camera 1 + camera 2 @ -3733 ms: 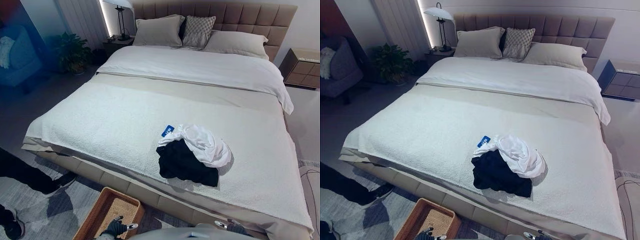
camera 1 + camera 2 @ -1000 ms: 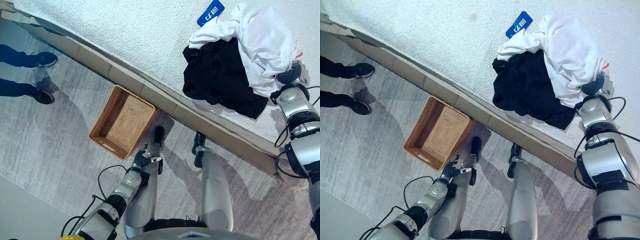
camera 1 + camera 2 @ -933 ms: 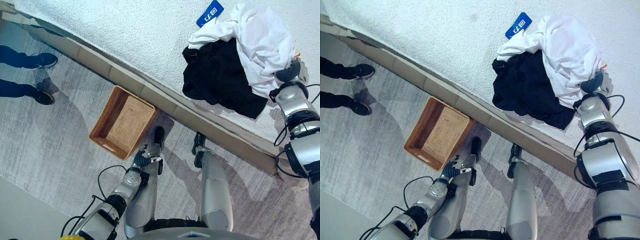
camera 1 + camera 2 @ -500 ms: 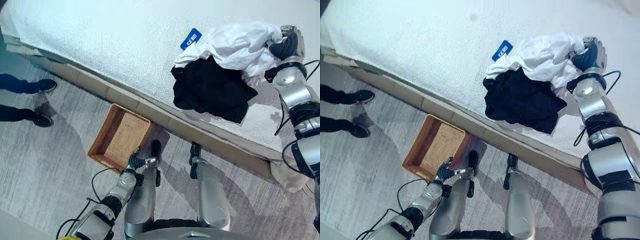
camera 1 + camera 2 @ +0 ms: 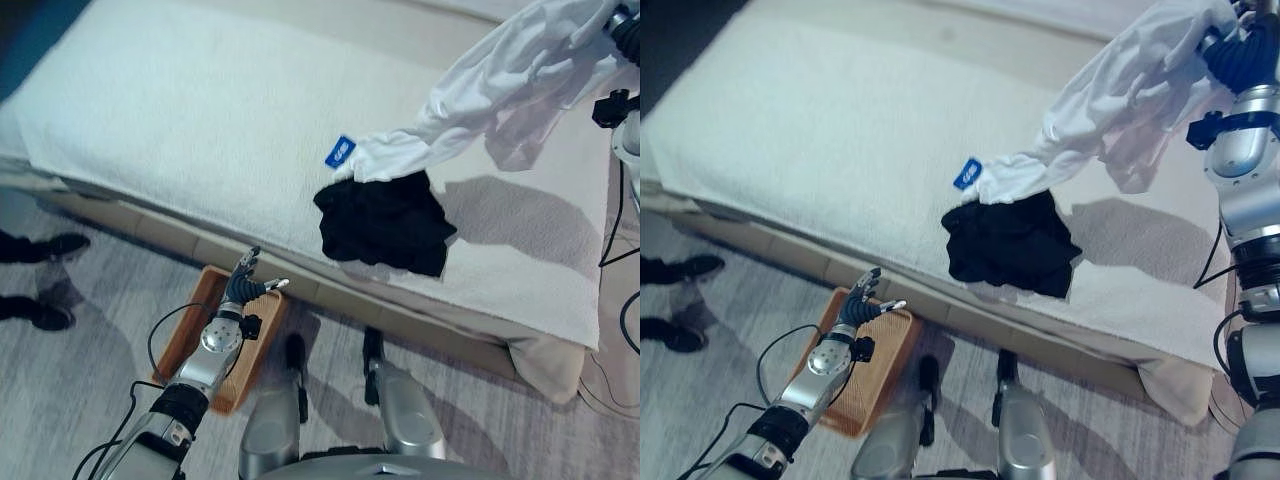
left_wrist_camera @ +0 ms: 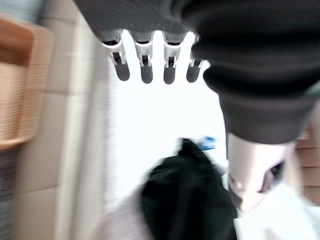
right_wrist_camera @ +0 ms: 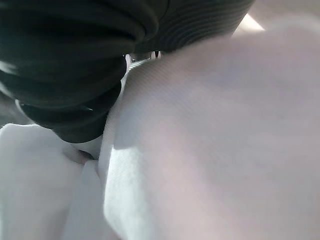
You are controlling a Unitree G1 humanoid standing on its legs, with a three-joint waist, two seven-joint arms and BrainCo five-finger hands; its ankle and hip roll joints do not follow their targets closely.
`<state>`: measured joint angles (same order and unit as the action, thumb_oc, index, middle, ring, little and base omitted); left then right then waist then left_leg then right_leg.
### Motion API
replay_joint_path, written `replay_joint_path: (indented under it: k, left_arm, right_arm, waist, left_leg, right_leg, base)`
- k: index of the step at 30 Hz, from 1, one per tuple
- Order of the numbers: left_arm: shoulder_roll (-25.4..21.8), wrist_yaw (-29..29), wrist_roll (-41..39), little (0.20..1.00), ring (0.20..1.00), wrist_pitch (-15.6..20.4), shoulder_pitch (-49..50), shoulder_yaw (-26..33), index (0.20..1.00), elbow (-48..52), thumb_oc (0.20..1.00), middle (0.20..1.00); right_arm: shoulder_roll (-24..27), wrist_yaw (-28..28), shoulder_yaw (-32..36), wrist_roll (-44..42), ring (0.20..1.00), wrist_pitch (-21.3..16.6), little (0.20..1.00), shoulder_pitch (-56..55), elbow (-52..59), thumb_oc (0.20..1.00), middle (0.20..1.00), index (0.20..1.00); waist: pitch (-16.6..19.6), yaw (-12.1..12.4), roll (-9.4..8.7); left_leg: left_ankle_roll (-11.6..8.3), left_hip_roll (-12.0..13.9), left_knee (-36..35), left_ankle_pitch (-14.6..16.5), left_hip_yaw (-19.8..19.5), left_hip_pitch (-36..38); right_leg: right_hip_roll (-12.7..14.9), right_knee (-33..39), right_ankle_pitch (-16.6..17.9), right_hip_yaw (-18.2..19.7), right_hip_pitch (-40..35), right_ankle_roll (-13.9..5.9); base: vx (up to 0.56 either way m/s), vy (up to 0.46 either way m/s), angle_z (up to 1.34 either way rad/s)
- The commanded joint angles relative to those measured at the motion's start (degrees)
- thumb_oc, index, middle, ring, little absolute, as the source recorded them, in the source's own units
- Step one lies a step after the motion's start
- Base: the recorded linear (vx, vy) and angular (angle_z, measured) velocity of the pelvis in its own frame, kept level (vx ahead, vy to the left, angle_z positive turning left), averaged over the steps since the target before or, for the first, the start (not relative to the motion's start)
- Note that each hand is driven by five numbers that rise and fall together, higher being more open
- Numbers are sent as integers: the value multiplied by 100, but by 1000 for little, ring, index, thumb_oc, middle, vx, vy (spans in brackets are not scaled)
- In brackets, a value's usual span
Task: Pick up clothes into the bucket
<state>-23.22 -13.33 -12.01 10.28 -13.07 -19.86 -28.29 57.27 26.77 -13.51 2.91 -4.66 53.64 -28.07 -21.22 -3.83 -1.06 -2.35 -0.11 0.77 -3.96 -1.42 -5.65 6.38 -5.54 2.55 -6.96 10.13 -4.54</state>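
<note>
I see the wide bed with its white textured cover (image 5: 200, 130). My right hand (image 5: 1240, 55) grips the white cloth garment (image 5: 1120, 100), lifted above it. The crumpled black garment (image 5: 380, 225) lies near the edge. The rectangular woven wicker basket (image 5: 875, 385) sits on the floor, my left hand (image 5: 245, 285) spread above it.

White garment (image 5: 1120, 85) lifted, stretched above bed, black garment (image 5: 1008, 245) crumpled on blanket, wicker basket (image 5: 878, 375) on floor
</note>
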Motion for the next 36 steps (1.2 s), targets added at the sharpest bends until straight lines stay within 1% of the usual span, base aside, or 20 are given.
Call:
replay_joint_path:
  k: [1, 3, 4, 7, 8, 9, 10, 11, 13, 14, 16, 17, 18, 20, 23, 24, 26, 32, 36]
  left_arm:
    - [-14, 40, 7, 1000, 1000, 277, 222, 108, 1000, 459, 1000, 1000]
    - [-103, 77, -24, 1000, 1000, 268, 173, 162, 1000, 822, 1000, 1000]
    - [-168, 102, -25, 1000, 1000, 276, 46, 153, 1000, 1195, 1000, 1000]
    - [-202, 90, -11, 1000, 1000, 264, -11, 176, 1000, 1331, 1000, 1000]
    - [-301, 51, 100, 1000, 1000, 248, -312, 190, 1000, 1800, 1000, 1000]
    - [-303, 51, 101, 1000, 1000, 240, -307, 190, 1000, 1810, 1000, 1000]
    - [-351, 43, 195, 1000, 1000, 211, -587, 121, 1000, 1913, 1000, 1000]
    - [-349, 42, 195, 1000, 1000, 210, -593, 118, 1000, 1911, 1000, 1000]
    - [-347, 72, 193, 1000, 1000, 189, -827, -8, 1000, 1950, 1000, 1000]
    - [-375, 117, 188, 1000, 1000, 185, -1032, -109, 1000, 1951, 1000, 1000]
    - [-368, 151, 215, 1000, 1000, 162, -1403, -320, 1000, 1832, 1000, 1000]
    - [-329, 190, 226, 1000, 1000, 135, -1737, -542, 1000, 1734, 1000, 1000]
    - [-321, 189, 226, 1000, 1000, 140, -1749, -542, 1000, 1721, 1000, 1000]
    - [-254, 170, 300, 1000, 1000, 107, -1997, -696, 1000, 1633, 1000, 1000]
    - [-51, 157, 303, 1000, 1000, 69, -2348, -964, 1000, 1357, 1000, 1000]
    - [-51, 157, 303, 1000, 1000, 70, -2349, -964, 1000, 1356, 1000, 1000]
    - [124, 198, 200, 1000, 1000, 37, -2601, -1197, 1000, 1226, 1000, 1000]
    - [291, 524, -63, 1000, 1000, -45, -3010, -1760, 1000, 1152, 1000, 1000]
    - [474, 719, -113, 1000, 1000, -104, -3196, -2086, 1000, 1014, 1000, 1000]
  right_arm:
    - [121, 354, 151, 141, 200, -192, 200, -20, 339, 200, 200, 200]
    - [162, 260, 233, 137, 200, -171, 200, -151, 538, 200, 200, 200]
    - [160, 169, 215, 83, 200, -177, 200, -193, 618, 200, 200, 200]
    - [174, 92, 203, 81, 200, -162, 200, -232, 715, 200, 200, 200]
    - [185, -206, 140, -177, 200, -222, 200, -325, 1005, 200, 200, 200]
    - [186, -212, 151, -181, 200, -218, 200, -337, 1014, 200, 200, 200]
    - [142, -499, 33, -493, 200, -287, 200, -403, 1193, 200, 200, 200]
    - [149, -506, 38, -501, 200, -285, 200, -405, 1196, 200, 200, 200]
    - [117, -788, -112, -881, 200, -364, 200, -446, 1323, 200, 200, 200]
    - [121, -1024, -293, -1082, 200, -402, 200, -407, 1435, 200, 200, 200]
    - [109, -1273, -536, -1363, 200, -420, 200, -326, 1542, 200, 200, 200]
    - [138, -1585, -817, -1657, 200, -426, 200, -227, 1719, 200, 200, 200]
    - [146, -1589, -826, -1665, 200, -427, 200, -212, 1713, 200, 200, 200]
    - [80, -1780, -976, -2006, 200, -466, 200, -198, 1873, 200, 200, 200]
    - [-15, -2094, -1288, -2464, 200, -478, 200, -81, 2072, 200, 200, 200]
    - [-15, -2094, -1289, -2464, 200, -478, 200, -80, 2072, 200, 200, 200]
    - [-90, -2294, -1546, -2810, 200, -508, 200, 41, 2278, 200, 200, 200]
    - [-86, -2657, -2107, -3138, 200, -467, 200, 325, 2589, 200, 200, 200]
    - [-131, -2715, -2239, -3271, 200, -486, 200, 417, 2700, 200, 200, 200]
  waist:
    - [700, -14, -324]
    - [852, -37, -354]
    - [1001, -71, -380]
    - [1039, -77, -402]
    - [1230, -127, -445]
    - [1223, -124, -447]
    - [1354, -168, -474]
    - [1345, -163, -473]
    - [1441, -185, -494]
    - [1493, -194, -500]
    - [1588, -230, -511]
    - [1651, -264, -523]
    - [1641, -261, -518]
    - [1692, -287, -522]
    - [1734, -304, -518]
    - [1733, -304, -518]
    - [1755, -307, -514]
    - [1784, -304, -502]
    - [1788, -313, -479]
  left_leg:
    - [-79, -24, 364, 445, 30, -193]
    - [-83, 3, 305, 449, 59, -80]
    - [-81, 19, 297, 490, 75, 43]
    - [-84, 28, 290, 511, 94, 117]
    - [-83, 46, 296, 598, 125, 291]
    - [-84, 47, 294, 601, 126, 302]
    - [-97, 73, 301, 645, 166, 395]
    - [-97, 74, 300, 648, 168, 405]
    - [-106, 99, 299, 677, 201, 484]
    - [-117, 112, 291, 684, 228, 522]
    - [-127, 137, 277, 693, 261, 585]
    - [-134, 148, 269, 706, 278, 654]
    - [-135, 148, 266, 707, 279, 662]
    - [-142, 158, 258, 716, 299, 715]
    - [-149, 176, 216, 711, 320, 806]
    - [-149, 176, 215, 711, 320, 807]
    - [-156, 187, 184, 698, 325, 845]
    - [-162, 196, 150, 672, 291, 885]
    - [-165, 185, 131, 655, 270, 901]
  right_leg:
    - [162, -34, -205, 113, -168, -403]
    - [147, 10, -214, 115, -272, -403]
    - [133, 2, -246, 119, -377, -402]
    - [130, 5, -265, 123, -454, -401]
    - [116, 34, -322, 149, -636, -390]
    - [115, 38, -323, 149, -649, -390]
    - [105, 90, -343, 181, -758, -390]
    - [104, 97, -342, 182, -770, -390]
    - [95, 155, -347, 192, -856, -393]
    - [89, 190, -349, 205, -902, -392]
    - [77, 227, -352, 226, -967, -393]
    - [67, 249, -359, 244, -1030, -385]
    - [66, 251, -359, 244, -1038, -385]
    - [66, 266, -362, 248, -1090, -385]
    - [58, 305, -365, 251, -1185, -380]
    - [58, 305, -365, 251, -1186, -380]
    - [62, 332, -358, 230, -1236, -383]
    - [73, 376, -339, 181, -1296, -385]
    - [80, 395, -334, 150, -1331, -385]
  base:
    - [57, -6, -4]
    - [92, -9, -9]
    - [100, -8, -12]
    - [71, -10, -5]
    - [99, -15, -7]
    - [157, -29, -3]
    - [60, -14, -1]
    - [79, -19, -5]
    - [44, -11, -12]
    - [46, -9, -16]
    - [59, -10, -17]
    - [51, -10, -8]
    - [41, -8, -6]
    - [30, -5, -5]
    - [22, -4, -2]
    - [0, 0, 0]
    - [0, 0, 0]
    - [0, 0, 0]
    - [0, 0, 0]
